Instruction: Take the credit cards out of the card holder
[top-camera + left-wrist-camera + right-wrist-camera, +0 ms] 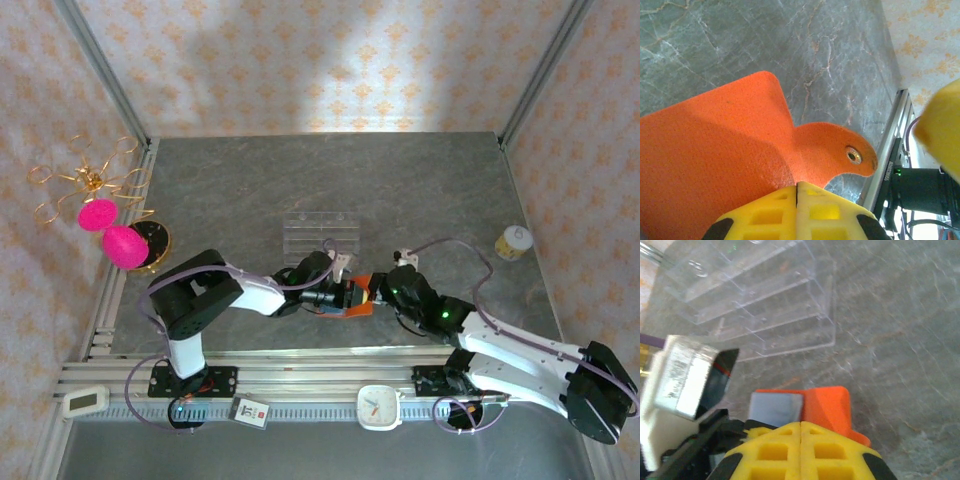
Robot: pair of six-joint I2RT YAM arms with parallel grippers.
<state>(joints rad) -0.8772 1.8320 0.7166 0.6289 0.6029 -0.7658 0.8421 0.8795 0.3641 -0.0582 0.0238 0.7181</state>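
The orange card holder (357, 302) is held up between both grippers near the table's front middle. My left gripper (797, 186) is shut on its lower edge; its snap flap (854, 155) sticks out to the right. From the other side my right gripper (801, 425) is shut on the card holder (829, 402). A grey-blue panel (775, 407) shows just past the yellow fingertips; I cannot tell whether it is lining or a card. The black and blue cards are hidden. In the top view the left gripper (335, 293) and right gripper (383, 291) almost meet.
A clear plastic compartment tray (320, 235) (765, 305) lies just behind the grippers. A small yellow and white cup (514, 241) stands at the right. Pink balls on a gold wire stand (112, 236) sit at the left edge. A white clock (380, 407) rests on the front rail.
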